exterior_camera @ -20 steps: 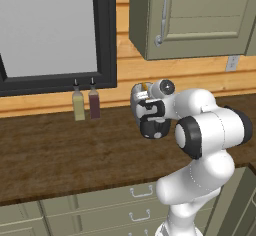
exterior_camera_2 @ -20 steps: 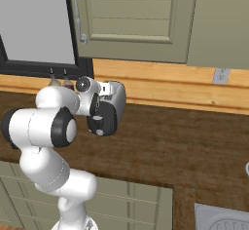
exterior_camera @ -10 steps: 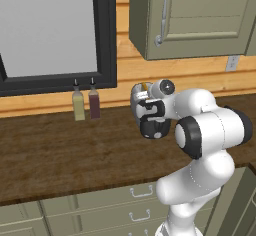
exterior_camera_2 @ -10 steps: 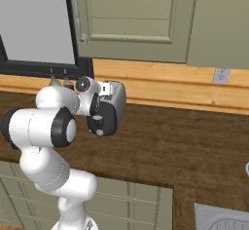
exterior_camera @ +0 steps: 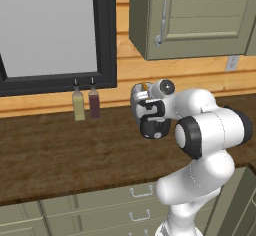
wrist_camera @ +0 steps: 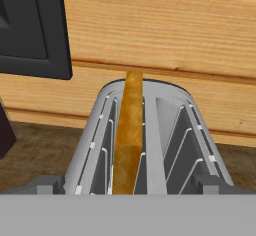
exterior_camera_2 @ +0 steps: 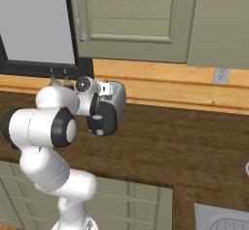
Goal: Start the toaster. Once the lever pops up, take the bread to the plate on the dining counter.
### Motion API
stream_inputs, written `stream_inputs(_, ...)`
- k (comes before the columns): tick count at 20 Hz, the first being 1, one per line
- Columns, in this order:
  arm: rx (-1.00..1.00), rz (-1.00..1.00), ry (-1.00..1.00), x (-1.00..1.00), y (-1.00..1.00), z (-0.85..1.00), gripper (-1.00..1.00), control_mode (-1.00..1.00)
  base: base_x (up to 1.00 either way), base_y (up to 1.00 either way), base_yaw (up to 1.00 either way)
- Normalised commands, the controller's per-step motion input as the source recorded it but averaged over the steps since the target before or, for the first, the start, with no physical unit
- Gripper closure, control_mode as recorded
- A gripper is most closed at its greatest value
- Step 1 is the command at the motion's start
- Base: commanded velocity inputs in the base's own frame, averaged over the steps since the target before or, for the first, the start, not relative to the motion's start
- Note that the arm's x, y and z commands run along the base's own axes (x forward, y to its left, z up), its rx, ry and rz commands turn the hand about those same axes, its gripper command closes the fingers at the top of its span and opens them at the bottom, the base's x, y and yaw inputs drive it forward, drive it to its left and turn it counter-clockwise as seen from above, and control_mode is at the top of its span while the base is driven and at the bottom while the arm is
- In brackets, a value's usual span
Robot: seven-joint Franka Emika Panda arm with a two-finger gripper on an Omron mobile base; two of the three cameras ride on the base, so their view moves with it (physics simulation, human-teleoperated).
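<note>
The silver-grey toaster [exterior_camera: 138, 96] [exterior_camera_2: 117, 95] stands at the back of the dark wood worktop, its black end panel [exterior_camera: 152, 124] with the pale dial [exterior_camera_2: 98, 132] facing me. The hand view looks down its two slots [wrist_camera: 170, 145]. The bread [wrist_camera: 128, 130] stands upright in the left slot, and its golden crust peeks out on top [exterior_camera: 144, 86]. My gripper [wrist_camera: 127, 186] hovers over the panel end, open, with both fingertips within the width of the toaster. The lever is too small to pick out beside my hand. Plate and dining counter are out of view.
Two bottles [exterior_camera: 78, 105] [exterior_camera: 94, 103] stand against the wall left of the toaster, under a black-framed window [exterior_camera: 102, 35]. Grey-green cabinets [exterior_camera: 195, 15] hang overhead. An outlet [exterior_camera_2: 221, 76] is on the wall at right. A sink corner [exterior_camera_2: 223, 218] lies at lower right.
</note>
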Motion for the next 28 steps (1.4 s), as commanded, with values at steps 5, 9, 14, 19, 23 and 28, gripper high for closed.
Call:
stream_inputs(5,0.0,0.0,0.0,0.0,0.0,0.0,-1.0,-1.0,0.0,0.0,0.0)
stream_inputs(9,0.0,0.0,0.0,0.0,0.0,0.0,-1.0,-1.0,0.0,0.0,0.0)
stream_inputs(14,0.0,0.0,0.0,0.0,0.0,0.0,-1.0,-1.0,0.0,0.0,0.0)
stream_inputs(19,0.0,0.0,0.0,0.0,0.0,0.0,-1.0,-1.0,0.0,0.0,0.0)
stream_inputs(23,0.0,0.0,0.0,0.0,0.0,0.0,-1.0,-1.0,0.0,0.0,0.0)
stream_inputs(28,0.0,0.0,0.0,0.0,0.0,0.0,-1.0,-1.0,0.0,0.0,0.0)
